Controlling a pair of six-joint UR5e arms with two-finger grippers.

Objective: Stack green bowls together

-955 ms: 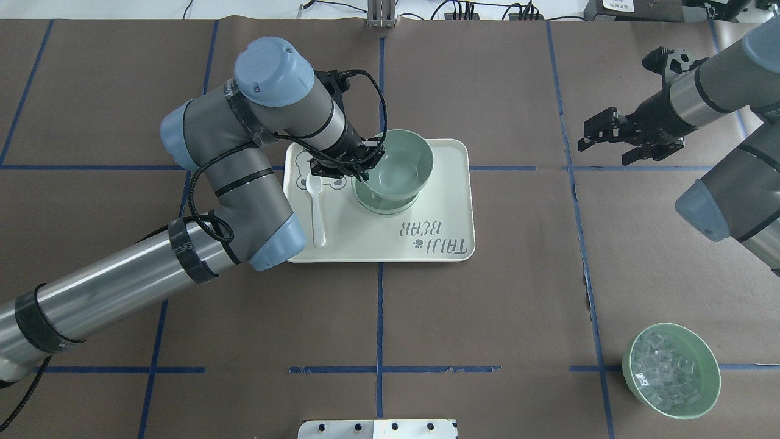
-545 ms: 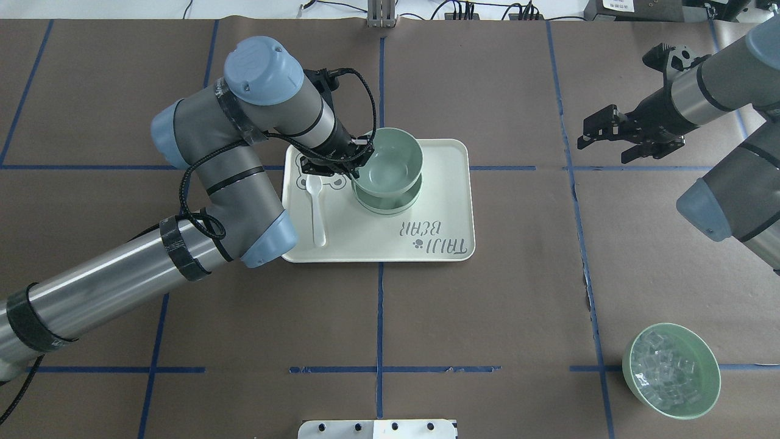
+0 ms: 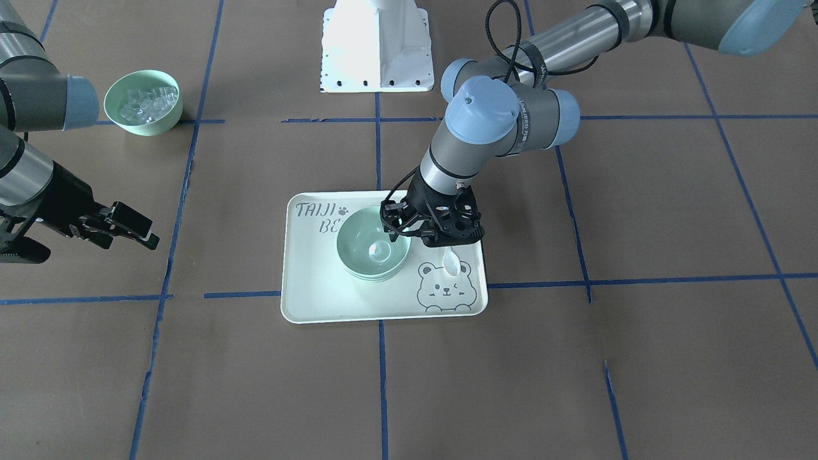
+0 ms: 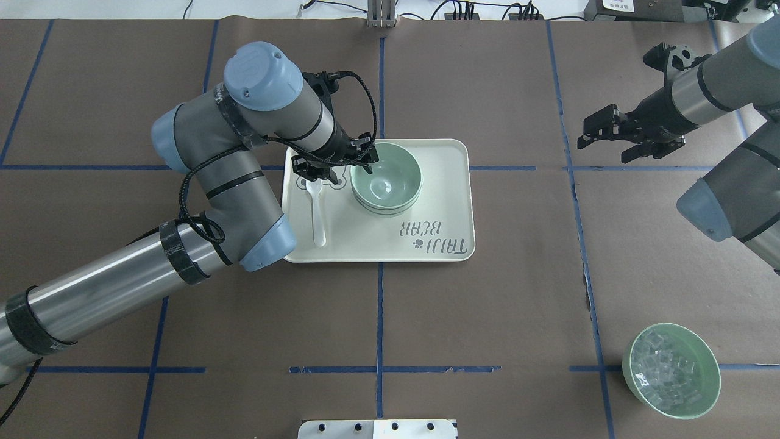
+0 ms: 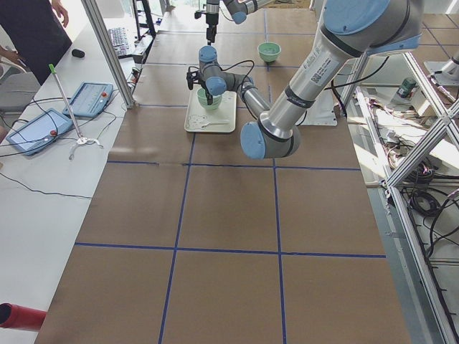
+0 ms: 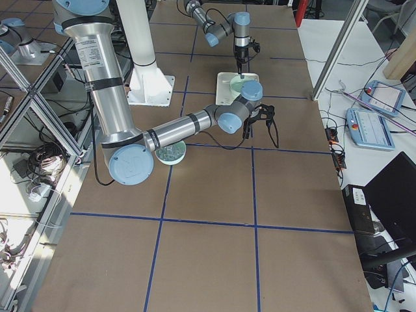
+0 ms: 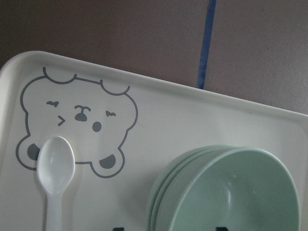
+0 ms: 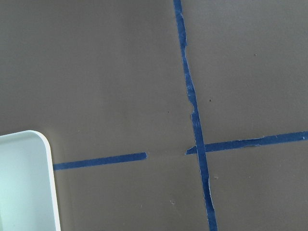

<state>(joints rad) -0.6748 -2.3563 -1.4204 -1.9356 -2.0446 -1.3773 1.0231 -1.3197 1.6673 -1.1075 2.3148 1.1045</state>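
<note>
**Third bowl seated: get the fingers out cleanly**

Overhead view: the three small round pale mint-green plastic bowls (image 4: 385,182) sit nested as one stack on the pale rectangular bear-print plastic tray (image 4: 448,201), toward its 12 o'clock edge. The left gripper (image 4: 364,163) hangs at the stack's 10 o'clock rim. A white plastic spoon (image 4: 317,210) lies at the stack's 8 o'clock. The right gripper (image 4: 609,141) hovers well apart at the tray's 2 o'clock, jaws spread and empty. A straighter-sided green bowl of clear cubes (image 4: 670,371) stands far off at the tray's 4 o'clock.

Front-facing view: the rims look even and level, so the stacking seems done and only the withdrawal remains.

Left wrist view: three concentric rims show. Two dark fingertips peep in at the bottom edge, set wide, with the near rim between them and nothing pinched.

The safest move is probably straight up until both fingers clear the rim, and only then a swing away. A sideways pull could hook the inner finger on the top bowl and tip it, or slide the light stack. The spoon is close, so it needs avoiding too.

A second ago the top bowl hung low over the other two, pinched at its rim. Half a second ago it was lower and tilted. Now it is seated and released. The right arm, spoon, tray and cube bowl have not moved.
</note>
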